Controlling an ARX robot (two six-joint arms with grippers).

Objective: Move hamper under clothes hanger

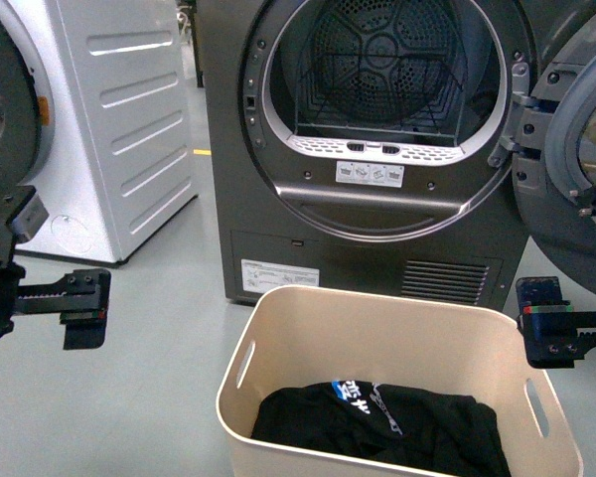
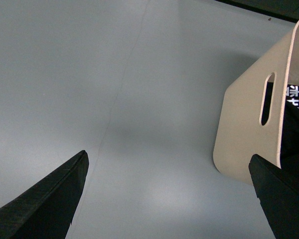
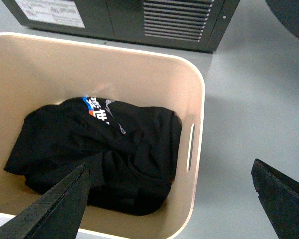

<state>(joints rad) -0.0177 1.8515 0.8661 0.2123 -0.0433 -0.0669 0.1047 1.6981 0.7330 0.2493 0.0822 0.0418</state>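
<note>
Smooth grey floor (image 1: 149,397) carries everything seen; a faint seam crosses it in the left wrist view. At far centre stands a dark grey front-loading dryer (image 1: 278,149) with its drum exposed; its round door (image 1: 576,159) is swung right and cut off at the edge; a white ribbed appliance (image 1: 119,119) at far left is likewise only partly shown. The beige plastic rectangular hamper (image 1: 377,328) sits on the floor directly in front of the dryer, near centre; its near wall falls below the front view. Inside lies a crumpled black garment (image 1: 397,432); its blue-and-white print is too folded to read. To the hamper's left, apart from it, hangs the left gripper (image 1: 87,308); its fingers (image 2: 50,199) are spread wide with only floor between, holding nothing. Beside the hamper's right rim hangs the right gripper (image 1: 544,333); its fingers (image 3: 55,204) are spread wide, one over the garment, one over the floor outside, clamping nothing; contact with the rim cannot be judged.
</note>
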